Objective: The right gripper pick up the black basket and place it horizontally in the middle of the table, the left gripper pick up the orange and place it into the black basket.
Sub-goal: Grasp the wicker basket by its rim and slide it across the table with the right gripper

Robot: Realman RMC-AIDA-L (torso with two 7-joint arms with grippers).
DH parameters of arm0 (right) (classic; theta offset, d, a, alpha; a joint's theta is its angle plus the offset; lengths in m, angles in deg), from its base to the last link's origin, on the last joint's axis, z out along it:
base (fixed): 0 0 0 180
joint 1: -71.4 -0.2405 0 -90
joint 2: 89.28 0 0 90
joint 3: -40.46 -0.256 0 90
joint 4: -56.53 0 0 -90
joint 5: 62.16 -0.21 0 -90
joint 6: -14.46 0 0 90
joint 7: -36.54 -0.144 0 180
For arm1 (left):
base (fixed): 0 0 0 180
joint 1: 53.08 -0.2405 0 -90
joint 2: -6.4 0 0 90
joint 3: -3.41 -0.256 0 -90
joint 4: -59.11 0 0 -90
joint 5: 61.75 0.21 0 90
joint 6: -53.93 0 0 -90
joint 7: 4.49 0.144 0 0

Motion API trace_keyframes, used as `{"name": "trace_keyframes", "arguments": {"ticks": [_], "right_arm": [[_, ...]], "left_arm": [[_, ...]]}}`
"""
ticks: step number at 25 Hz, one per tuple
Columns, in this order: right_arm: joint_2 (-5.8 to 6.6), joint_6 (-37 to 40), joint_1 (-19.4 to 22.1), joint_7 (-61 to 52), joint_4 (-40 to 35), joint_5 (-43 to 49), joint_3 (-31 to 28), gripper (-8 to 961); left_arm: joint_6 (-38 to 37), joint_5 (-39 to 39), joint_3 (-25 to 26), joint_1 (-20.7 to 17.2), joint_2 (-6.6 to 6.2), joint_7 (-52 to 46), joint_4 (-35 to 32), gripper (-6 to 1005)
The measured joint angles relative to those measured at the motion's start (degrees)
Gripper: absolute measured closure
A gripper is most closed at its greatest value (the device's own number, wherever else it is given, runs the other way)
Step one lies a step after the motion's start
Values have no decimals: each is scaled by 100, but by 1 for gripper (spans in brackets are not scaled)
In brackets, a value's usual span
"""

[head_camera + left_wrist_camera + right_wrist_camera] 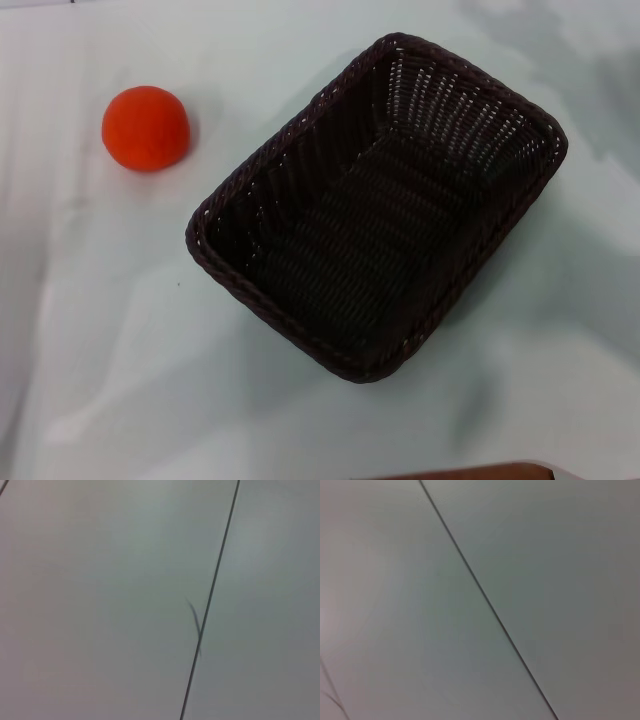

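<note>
Neither tool, left or right, shows in any view, so can't tell if open or closed; both wrist views give only a pale flat surface w/ a thin dark seam line across it. Black basket (pixel 375 205): big rectangular dark woven wicker, braided rim, sloping sides, empty, sitting upright but turned diagonally on the table (pixel 120 330), roughly mid-view. Orange (pixel 146 127): small, round, matte orange-red, on the table to the robot's left of the basket, near it but not touching. Position relative to the tools can't be judged.
</note>
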Motion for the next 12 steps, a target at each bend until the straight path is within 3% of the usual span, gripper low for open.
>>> {"name": "trace_keyframes", "arguments": {"ticks": [3,6,12], "right_arm": [[14,810,-111,-1136,-710,769,238,23],[70,1076,-293,-2325,-1393,1750,353,23],[246,363,-889,-4907,-3115,4328,627,22]], "left_arm": [[-65,0,0,6,-5,2,17,121],[-139,0,31,19,-11,10,31,121],[-232,0,156,26,-22,-3,36,122]]}}
